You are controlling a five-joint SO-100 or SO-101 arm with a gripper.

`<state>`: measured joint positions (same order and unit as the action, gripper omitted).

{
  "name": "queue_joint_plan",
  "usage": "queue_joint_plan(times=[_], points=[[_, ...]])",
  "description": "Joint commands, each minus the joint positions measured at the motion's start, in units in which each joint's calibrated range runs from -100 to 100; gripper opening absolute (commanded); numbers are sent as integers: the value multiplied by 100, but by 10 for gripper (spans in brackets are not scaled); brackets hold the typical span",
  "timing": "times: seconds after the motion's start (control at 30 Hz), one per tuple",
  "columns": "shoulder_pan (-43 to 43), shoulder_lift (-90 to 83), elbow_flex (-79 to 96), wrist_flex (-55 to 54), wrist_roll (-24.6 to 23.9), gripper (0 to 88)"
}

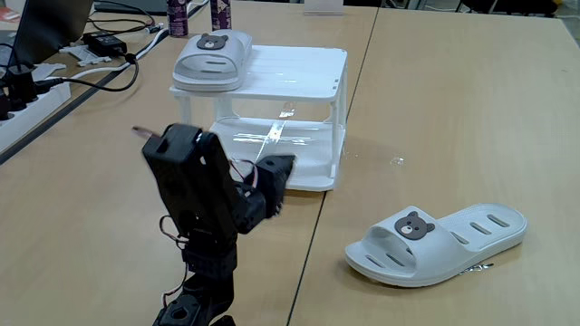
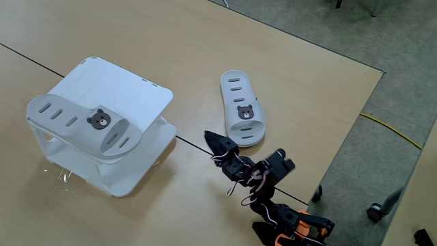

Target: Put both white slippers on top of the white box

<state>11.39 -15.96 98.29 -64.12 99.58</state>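
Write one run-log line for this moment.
one slipper on box | other slipper on table | gripper empty

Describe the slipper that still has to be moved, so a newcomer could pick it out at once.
Start at the white box, the two-tier rack on the wooden table. One white slipper already lies on its top. The one to move lies flat on the bare tabletop apart from the rack, bear badge up, near the black claw.

A low fixed view behind the arm (image 1: 213, 213), a high oblique one — shared: rack (image 1: 299, 77), table (image 1: 435, 109).
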Motion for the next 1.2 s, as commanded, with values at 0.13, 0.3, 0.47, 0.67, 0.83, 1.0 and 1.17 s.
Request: queue_joint_plan(times=[0.13, 0.3, 0.47, 0.67, 0.83, 1.0, 1.17], points=[[1764, 2021, 117, -2199, 42, 7], [2743, 2702, -28, -2527, 42, 7], [2702, 3081, -127, -2527, 42, 7], [2628, 3258, -353, -2527, 42, 10], [2529, 3283, -1661, -2466, 42, 263], [2562, 3729, -2003, -2466, 42, 307], [2570, 3964, -2626, -2458, 42, 305]])
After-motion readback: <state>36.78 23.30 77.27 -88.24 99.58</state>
